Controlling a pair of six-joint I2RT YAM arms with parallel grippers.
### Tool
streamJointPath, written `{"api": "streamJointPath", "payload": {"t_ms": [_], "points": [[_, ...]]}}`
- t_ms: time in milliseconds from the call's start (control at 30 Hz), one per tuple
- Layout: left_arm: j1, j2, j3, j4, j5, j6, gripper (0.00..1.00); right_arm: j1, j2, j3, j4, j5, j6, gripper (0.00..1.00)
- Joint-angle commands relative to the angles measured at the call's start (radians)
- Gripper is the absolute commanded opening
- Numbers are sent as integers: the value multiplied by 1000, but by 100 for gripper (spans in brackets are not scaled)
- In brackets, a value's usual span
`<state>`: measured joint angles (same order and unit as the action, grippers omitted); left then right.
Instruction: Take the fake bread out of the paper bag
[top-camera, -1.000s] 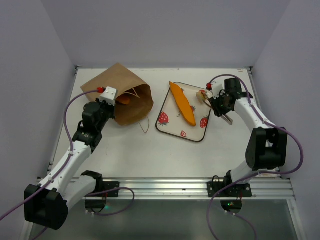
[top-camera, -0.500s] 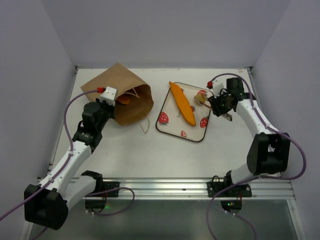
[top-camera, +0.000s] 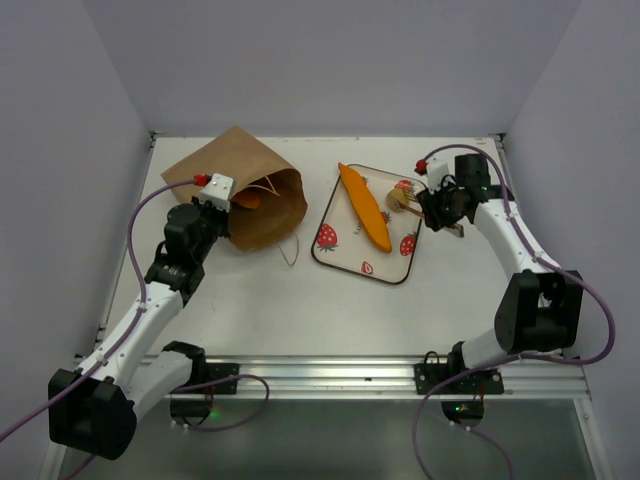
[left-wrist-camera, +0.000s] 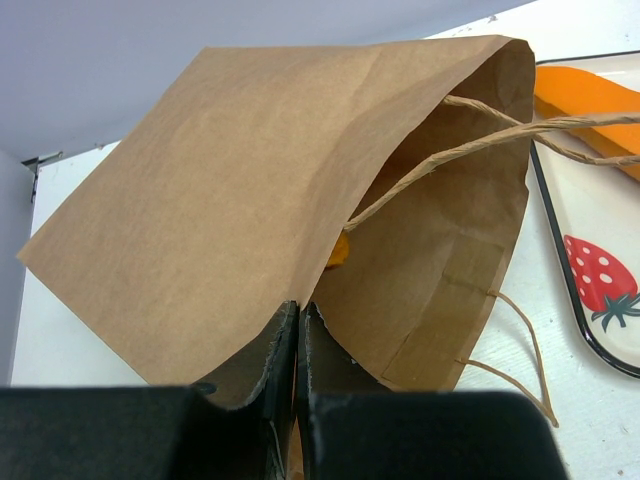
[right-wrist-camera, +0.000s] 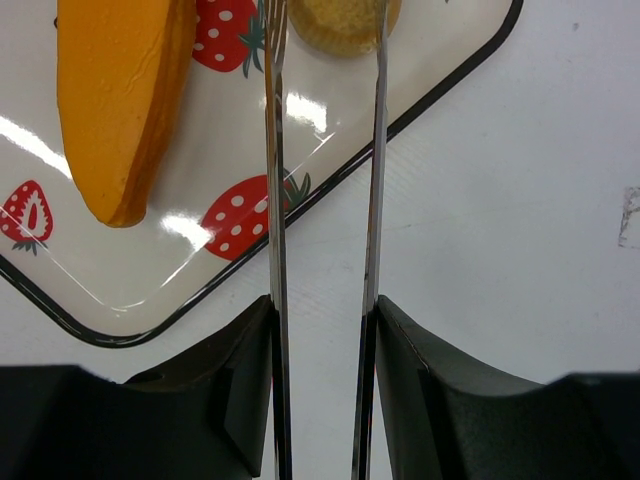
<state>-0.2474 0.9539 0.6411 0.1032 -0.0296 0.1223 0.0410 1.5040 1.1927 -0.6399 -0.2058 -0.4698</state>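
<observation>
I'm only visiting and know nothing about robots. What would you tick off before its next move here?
1. Left gripper pinching the paper bag edge: ok.
2. Bag mouth open toward the strawberry tray: ok.
3. Bag emptied: not ok, an orange piece shows inside.
4. Baguette lying on the tray: ok.
5. Tongs in the right gripper have let go of the small roll: cannot tell.

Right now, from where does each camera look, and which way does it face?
Top external: above and behind the bases, looking down on the table; both arms show.
Left wrist: on the left arm, facing into the paper bag; left gripper pinches its edge.
Right wrist: on the right arm, looking down at the tray; right gripper holding tongs at a small roll.
All three share the baguette.
</observation>
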Motion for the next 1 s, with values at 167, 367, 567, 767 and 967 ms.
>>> {"api": "streamJointPath", "payload": {"t_ms": [167, 367, 567, 767, 967], "points": [[-3, -20, 0, 32, 17, -13, 6, 0, -59, 68, -15, -29, 23, 45], [-3, -23, 0, 32, 17, -13, 6, 0, -65, 85, -27, -35, 23, 46], [-3, -23, 0, 35, 25, -13, 6, 0, -97, 120, -78, -121, 19, 46], [-3, -37, -12, 56, 102, -9, 7, 19, -139, 150, -161, -308, 2, 45], [-3, -55, -31, 75, 138, -6, 7, 233, -174, 105, -156, -299, -15, 45]]}}
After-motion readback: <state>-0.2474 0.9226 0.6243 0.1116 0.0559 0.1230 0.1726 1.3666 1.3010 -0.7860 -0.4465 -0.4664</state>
